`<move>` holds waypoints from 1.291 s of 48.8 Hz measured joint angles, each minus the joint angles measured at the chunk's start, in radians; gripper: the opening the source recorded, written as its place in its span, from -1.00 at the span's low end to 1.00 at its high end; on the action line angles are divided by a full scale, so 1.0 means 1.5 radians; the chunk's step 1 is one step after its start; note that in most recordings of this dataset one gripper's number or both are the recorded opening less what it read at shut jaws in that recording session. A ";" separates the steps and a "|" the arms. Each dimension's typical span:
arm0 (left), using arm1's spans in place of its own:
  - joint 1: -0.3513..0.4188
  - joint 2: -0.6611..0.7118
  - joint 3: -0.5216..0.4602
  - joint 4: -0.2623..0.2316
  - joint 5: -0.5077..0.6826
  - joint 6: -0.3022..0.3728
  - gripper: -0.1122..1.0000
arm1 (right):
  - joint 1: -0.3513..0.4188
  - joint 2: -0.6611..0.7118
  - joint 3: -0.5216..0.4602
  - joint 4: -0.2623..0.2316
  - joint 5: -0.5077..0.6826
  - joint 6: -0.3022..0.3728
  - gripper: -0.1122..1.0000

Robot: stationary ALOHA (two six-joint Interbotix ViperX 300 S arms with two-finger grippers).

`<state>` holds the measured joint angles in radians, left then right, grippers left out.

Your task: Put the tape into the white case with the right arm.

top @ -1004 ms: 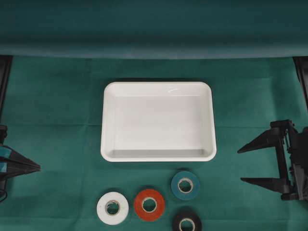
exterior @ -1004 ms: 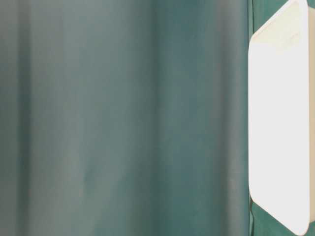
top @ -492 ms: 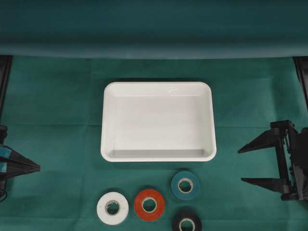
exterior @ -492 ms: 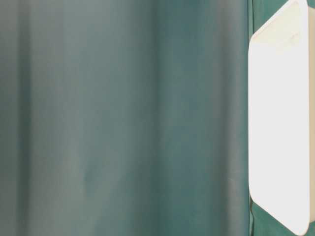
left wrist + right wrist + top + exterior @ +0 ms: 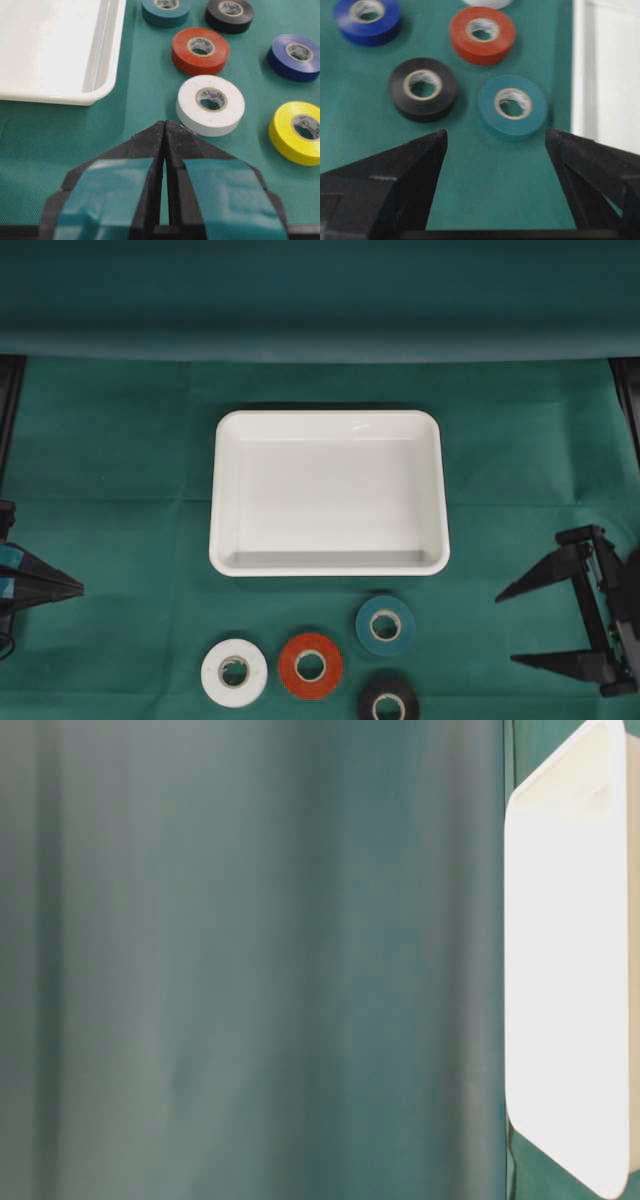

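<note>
My right gripper [image 5: 495, 145] stands with its 2 pointed black fingers [image 5: 415, 165] spread wide and nothing between them, hovering over the green cloth-covered worktop [image 5: 120, 440] near its right edge. Just ahead of my fingertips lie 2 rolls of plastic tape: a teal roll [image 5: 512, 106] almost centred between my fingers, and a black roll [image 5: 422, 89] beside it, apart from it, further from the tray. Beyond those sits a red-orange roll [image 5: 482, 34], and off by itself a dark blue roll [image 5: 367, 15]. A white roll [image 5: 234, 672] comes next to the red one along the worktop's front edge, the 2 close together; whether they touch I cannot tell. From my left wrist I also see a yellow roll [image 5: 299, 131] near the blue one. All 6 lie flat, cores up, on the cloth.

The shallow white rectangular plastic case with rounded corners [image 5: 228, 540] sits in the middle of the worktop, behind the row of rolls, with none of them in it. The teal roll is the nearest to its front rim, close but apart.

My left gripper [image 5: 165, 131], black with light-blue patches, rests at the worktop's left edge, its fingers pressed together on nothing, tips pointing towards the white roll.

At the far edge the green backdrop [image 5: 320, 300] rises.
</note>
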<state>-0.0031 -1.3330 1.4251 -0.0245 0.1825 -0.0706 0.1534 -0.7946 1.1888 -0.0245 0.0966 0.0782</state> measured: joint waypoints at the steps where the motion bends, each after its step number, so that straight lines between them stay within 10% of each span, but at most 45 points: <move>1: 0.000 0.000 0.000 0.000 0.000 0.000 -0.79 | 0.003 0.002 0.001 0.000 0.000 0.000 0.84; 29: 0.000 0.000 0.001 -0.001 0.000 0.000 -0.79 | 0.025 0.057 -0.012 -0.003 -0.013 0.000 0.75; 63: 0.002 0.000 0.000 0.000 0.002 0.000 -0.79 | 0.080 0.402 -0.245 -0.020 -0.038 -0.003 0.76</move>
<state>0.0000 -1.3330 1.4251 -0.0245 0.1856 -0.0706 0.2730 -0.1917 0.8207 -0.0552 0.0399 0.0736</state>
